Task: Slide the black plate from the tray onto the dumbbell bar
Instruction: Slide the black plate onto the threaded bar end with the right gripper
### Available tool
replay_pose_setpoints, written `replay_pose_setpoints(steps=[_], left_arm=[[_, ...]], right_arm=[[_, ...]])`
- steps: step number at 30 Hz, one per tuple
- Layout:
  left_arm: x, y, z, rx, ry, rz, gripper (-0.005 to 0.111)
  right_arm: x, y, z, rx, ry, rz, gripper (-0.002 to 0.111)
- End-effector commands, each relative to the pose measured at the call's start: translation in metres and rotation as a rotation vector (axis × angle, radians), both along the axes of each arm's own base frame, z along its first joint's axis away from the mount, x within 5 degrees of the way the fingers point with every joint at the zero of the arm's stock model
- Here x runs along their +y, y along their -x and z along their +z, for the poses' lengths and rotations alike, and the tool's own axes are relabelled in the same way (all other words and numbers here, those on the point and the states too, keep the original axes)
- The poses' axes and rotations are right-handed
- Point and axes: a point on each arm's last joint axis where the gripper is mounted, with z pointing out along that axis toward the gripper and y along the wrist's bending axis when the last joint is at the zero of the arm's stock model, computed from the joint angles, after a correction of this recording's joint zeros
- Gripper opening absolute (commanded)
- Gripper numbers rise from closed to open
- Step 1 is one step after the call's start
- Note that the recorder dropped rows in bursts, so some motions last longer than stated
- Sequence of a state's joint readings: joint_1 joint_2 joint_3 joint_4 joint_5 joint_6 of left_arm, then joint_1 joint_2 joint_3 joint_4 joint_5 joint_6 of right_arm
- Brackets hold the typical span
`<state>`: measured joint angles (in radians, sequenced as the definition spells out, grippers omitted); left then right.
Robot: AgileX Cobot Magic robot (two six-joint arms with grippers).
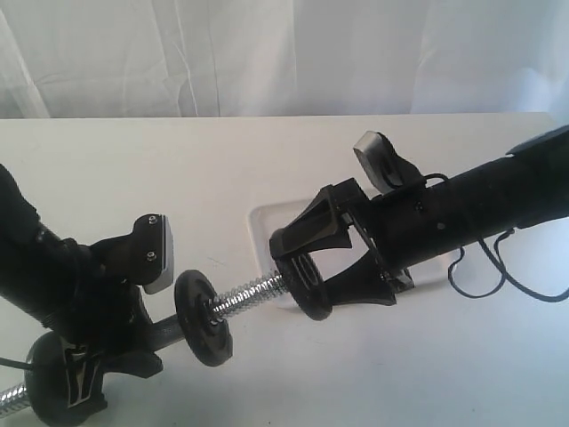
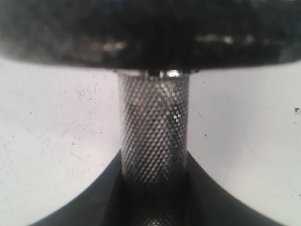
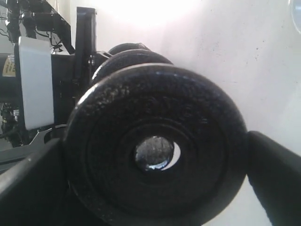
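Note:
My right gripper point(image 1: 302, 277) is shut on a black plate point(image 1: 308, 286), held on edge just in front of the tray point(image 1: 265, 222). In the right wrist view the black plate point(image 3: 155, 146) fills the space between the fingers point(image 3: 275, 181). The dumbbell bar's end point(image 3: 153, 152) shows in its hole, slightly off centre. The dumbbell bar point(image 1: 247, 294) runs from there down to my left gripper point(image 1: 142, 345), which is shut on the knurled middle point(image 2: 154, 132). A second black disc point(image 1: 203, 318) sits on the bar beside that gripper, and a third point(image 1: 55, 391) sits at the bar's far end.
The white tray is mostly hidden behind my right gripper and arm. A black cable point(image 1: 484, 276) hangs in a loop from the right arm. A white curtain hangs behind the table's far edge point(image 1: 267, 116).

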<state>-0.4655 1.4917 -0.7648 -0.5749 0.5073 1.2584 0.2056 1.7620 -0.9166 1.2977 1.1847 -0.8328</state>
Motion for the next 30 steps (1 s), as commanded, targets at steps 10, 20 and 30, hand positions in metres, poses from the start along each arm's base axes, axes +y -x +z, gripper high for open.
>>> replay_pose_setpoints(steps=[10, 20, 30], left_arm=[[-0.01, -0.001, 0.024, -0.013, 0.146, 0.086, 0.0], [-0.01, -0.001, 0.025, -0.011, 0.153, 0.09, 0.0], [-0.01, -0.001, 0.025, -0.009, 0.153, 0.089, 0.0]], right_arm=[[0.028, 0.013, 0.008, -0.031, -0.088, 0.086, 0.0], [0.035, 0.015, 0.011, -0.099, -0.124, 0.114, 0.0], [0.055, 0.029, 0.01, -0.108, -0.127, 0.192, 0.0]])
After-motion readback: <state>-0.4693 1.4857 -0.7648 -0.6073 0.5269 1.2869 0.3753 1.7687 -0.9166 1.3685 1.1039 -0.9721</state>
